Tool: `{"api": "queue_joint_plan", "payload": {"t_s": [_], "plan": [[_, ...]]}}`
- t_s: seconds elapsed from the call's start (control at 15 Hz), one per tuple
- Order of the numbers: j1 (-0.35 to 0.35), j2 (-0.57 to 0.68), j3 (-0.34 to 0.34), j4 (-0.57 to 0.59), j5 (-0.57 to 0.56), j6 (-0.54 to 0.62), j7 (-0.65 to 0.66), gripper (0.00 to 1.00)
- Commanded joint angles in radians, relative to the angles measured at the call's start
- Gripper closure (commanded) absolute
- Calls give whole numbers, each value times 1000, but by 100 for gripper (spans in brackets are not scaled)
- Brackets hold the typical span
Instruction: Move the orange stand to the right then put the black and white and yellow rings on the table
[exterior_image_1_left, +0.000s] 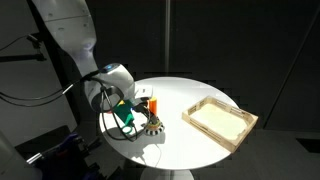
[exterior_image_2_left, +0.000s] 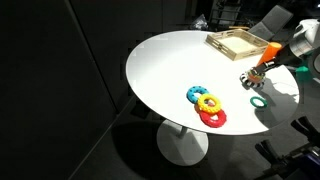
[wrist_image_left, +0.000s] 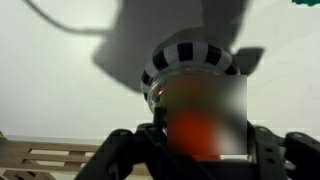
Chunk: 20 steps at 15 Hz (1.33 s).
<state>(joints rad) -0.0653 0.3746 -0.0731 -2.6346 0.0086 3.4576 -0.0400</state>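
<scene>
The orange stand (exterior_image_1_left: 151, 104) stands near the table's edge by the arm, with the black and white ring (exterior_image_1_left: 152, 125) around its base. Both also show in an exterior view, the stand (exterior_image_2_left: 262, 70) above the ring (exterior_image_2_left: 249, 81). In the wrist view the stand's post (wrist_image_left: 200, 120) is blurred between my fingers, with the ring (wrist_image_left: 195, 58) beyond it. My gripper (exterior_image_1_left: 143, 108) is closed around the post. The yellow ring (exterior_image_2_left: 208, 101) lies in a pile between a blue ring (exterior_image_2_left: 196, 93) and a red ring (exterior_image_2_left: 214, 117), away from the gripper.
A shallow wooden tray (exterior_image_1_left: 221, 121) sits on the round white table (exterior_image_1_left: 180, 145); it also shows in an exterior view (exterior_image_2_left: 238, 43). A green ring (exterior_image_2_left: 258, 101) lies flat close to the stand. Dark curtains surround the table.
</scene>
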Motion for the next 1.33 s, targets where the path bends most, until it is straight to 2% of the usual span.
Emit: {"api": "queue_joint_plan", "payload": {"t_s": [0.0, 0.2, 0.8, 0.93, 1.0, 1.13, 1.27], "plan": [[-9, -42, 14, -15, -7, -3, 17, 60], [-25, -47, 32, -25, -16, -2, 28, 60], [-5, -41, 14, -26, -4, -3, 15, 60], [2, -41, 5, -23, 0, -3, 8, 9], [3, -40, 3, -21, 0, -3, 6, 9], [6, -37, -3, -16, 1, -3, 2, 1], [12, -33, -11, -10, 4, -2, -3, 0]]}}
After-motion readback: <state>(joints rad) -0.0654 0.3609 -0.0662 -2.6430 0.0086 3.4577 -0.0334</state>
